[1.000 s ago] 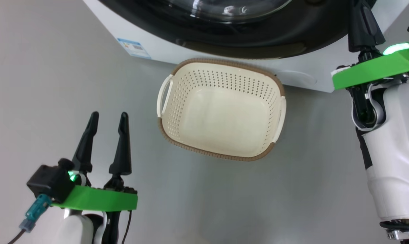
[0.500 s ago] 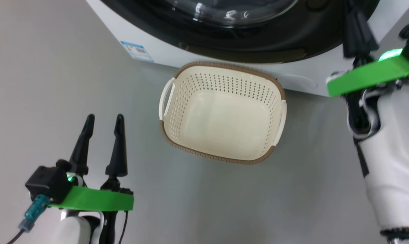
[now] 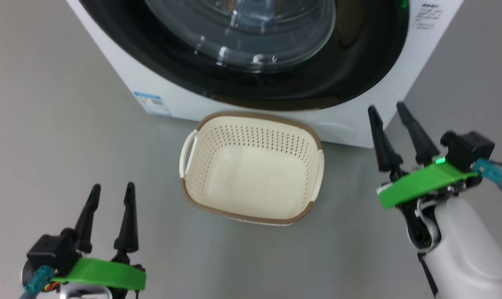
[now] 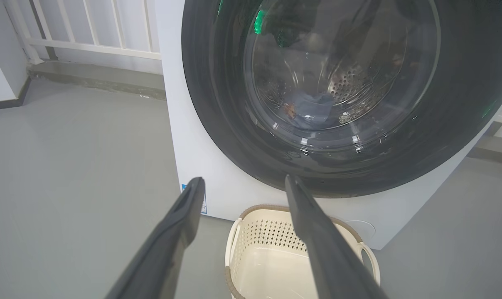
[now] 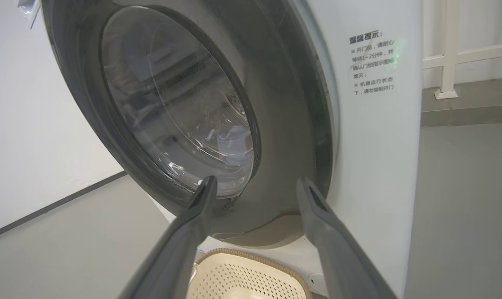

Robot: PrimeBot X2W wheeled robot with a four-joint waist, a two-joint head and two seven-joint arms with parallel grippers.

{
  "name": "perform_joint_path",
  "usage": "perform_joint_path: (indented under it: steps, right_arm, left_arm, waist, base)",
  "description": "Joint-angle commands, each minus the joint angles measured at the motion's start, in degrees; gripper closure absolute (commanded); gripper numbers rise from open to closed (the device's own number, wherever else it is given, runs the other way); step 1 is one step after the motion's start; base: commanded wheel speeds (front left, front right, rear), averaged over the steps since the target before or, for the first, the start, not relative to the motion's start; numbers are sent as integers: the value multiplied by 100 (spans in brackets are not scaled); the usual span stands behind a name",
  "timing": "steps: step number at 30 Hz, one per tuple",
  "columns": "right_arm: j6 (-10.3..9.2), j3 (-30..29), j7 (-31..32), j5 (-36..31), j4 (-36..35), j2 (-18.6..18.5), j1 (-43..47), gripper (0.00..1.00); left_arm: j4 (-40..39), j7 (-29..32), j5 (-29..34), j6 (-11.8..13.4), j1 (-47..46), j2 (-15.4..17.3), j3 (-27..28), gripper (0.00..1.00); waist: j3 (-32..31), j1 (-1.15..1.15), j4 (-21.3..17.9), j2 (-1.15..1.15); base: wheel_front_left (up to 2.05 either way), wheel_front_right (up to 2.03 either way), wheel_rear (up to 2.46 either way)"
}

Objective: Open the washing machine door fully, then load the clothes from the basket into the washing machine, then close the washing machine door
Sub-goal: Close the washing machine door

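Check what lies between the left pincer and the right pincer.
In the head view, the basket sits between the left pincer and the right pincer.

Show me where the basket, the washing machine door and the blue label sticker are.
the basket (image 3: 251,182): head view, on its bare floor.
the washing machine door (image 3: 242,33): head view, on the glass porthole.
the blue label sticker (image 3: 152,103): head view, on its middle.
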Motion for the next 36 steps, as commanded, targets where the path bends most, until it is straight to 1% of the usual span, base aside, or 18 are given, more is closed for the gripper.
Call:
perform_joint_path:
  steps: [1, 9, 15, 21, 29, 36]
  right_arm:
    - [-9, 151, -26, 80, -171, 67, 167, 0]
    - [-9, 87, -26, 59, -258, 13, 930, 0]
    - [-9, -38, -26, 44, -345, 2, 1427, 0]
    - [-9, -182, -26, 29, -459, -20, 1719, 0]
    - [-9, -393, -26, 1, -504, -69, 2035, 0]
    - [-9, -580, -26, -6, -559, -37, 2206, 0]
  left_arm:
    - [-78, -36, -1, -15, 29, 173, 216, 0]
    - [42, -36, -84, -15, 289, 393, 180, 0]
    - [61, -36, -63, -15, 452, 498, 261, 0]
    - [71, -36, -53, -15, 540, 528, 317, 0]
    - [62, -36, 1, -15, 636, 582, 381, 0]
    - [23, -36, 8, -15, 713, 648, 394, 0]
  waist:
    - [-303, 0, -239, 0]
    - [-756, 0, -514, 0]
    - [-931, 0, -715, 0]
    - [-1006, 0, -929, 0]
    - [-1118, 0, -1142, 0]
    - [-1167, 0, -1295, 0]
  base:
    - [0, 0, 0]
    - [0, 0, 0]
    - [0, 0, 0]
    - [0, 0, 0]
    - [0, 0, 0]
    - [0, 0, 0]
